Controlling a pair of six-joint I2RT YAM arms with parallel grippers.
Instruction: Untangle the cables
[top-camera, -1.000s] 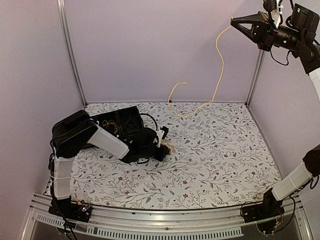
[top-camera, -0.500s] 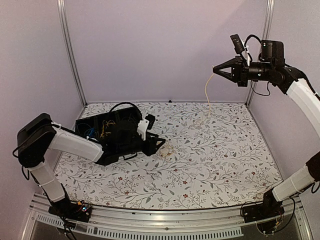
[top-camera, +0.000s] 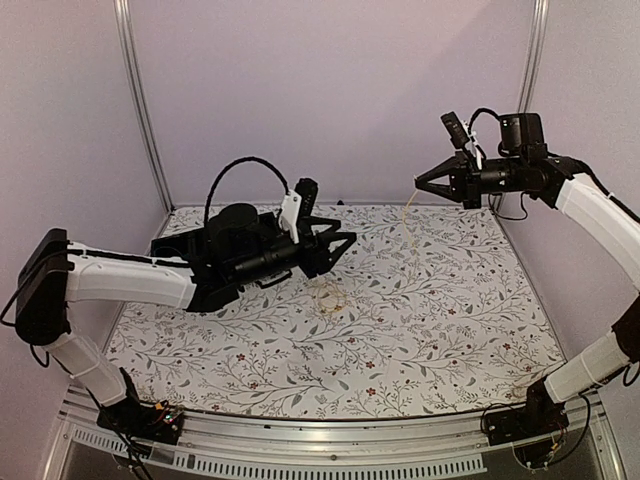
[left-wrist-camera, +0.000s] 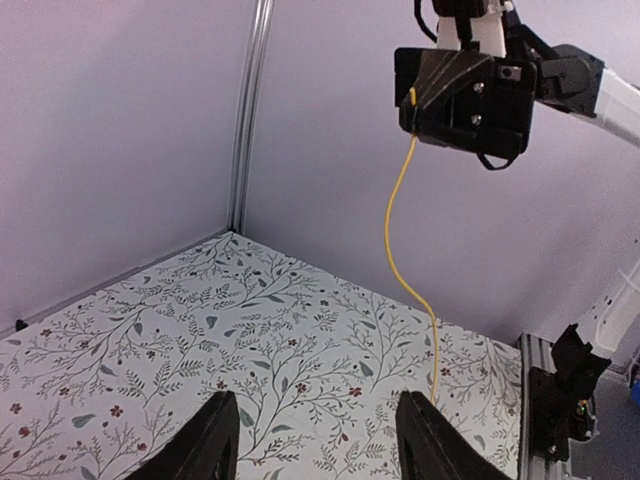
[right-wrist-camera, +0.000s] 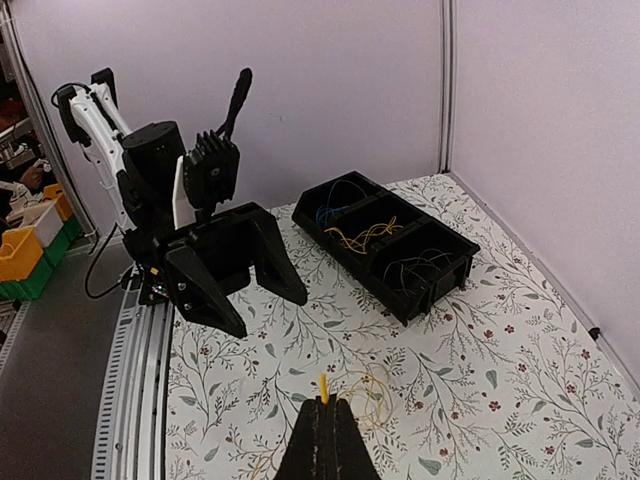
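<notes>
My right gripper (top-camera: 419, 184) is raised at the back right and shut on the end of a yellow cable (top-camera: 410, 216). The cable hangs down to the table; in the left wrist view it (left-wrist-camera: 391, 230) drops from that gripper (left-wrist-camera: 462, 92). Its short tip (right-wrist-camera: 323, 386) sticks out above the shut fingers (right-wrist-camera: 322, 432). A pale yellow coil (top-camera: 328, 296) lies on the table between the arms, also seen in the right wrist view (right-wrist-camera: 374, 392). My left gripper (top-camera: 340, 250) hovers above the table near that coil, open and empty, its fingers (left-wrist-camera: 215, 442) wide apart.
A black three-compartment bin (right-wrist-camera: 446, 272) stands at the back left, holding blue (right-wrist-camera: 333, 207), yellow (right-wrist-camera: 366, 236) and dark cables (right-wrist-camera: 418, 264). In the top view my left arm mostly covers the bin (top-camera: 172, 246). Walls and metal posts (top-camera: 140, 100) close the back and sides.
My left gripper has lifted up from the coil on the table, now pointing toward the right arm. My right gripper has come down and left with the yellow cable.
</notes>
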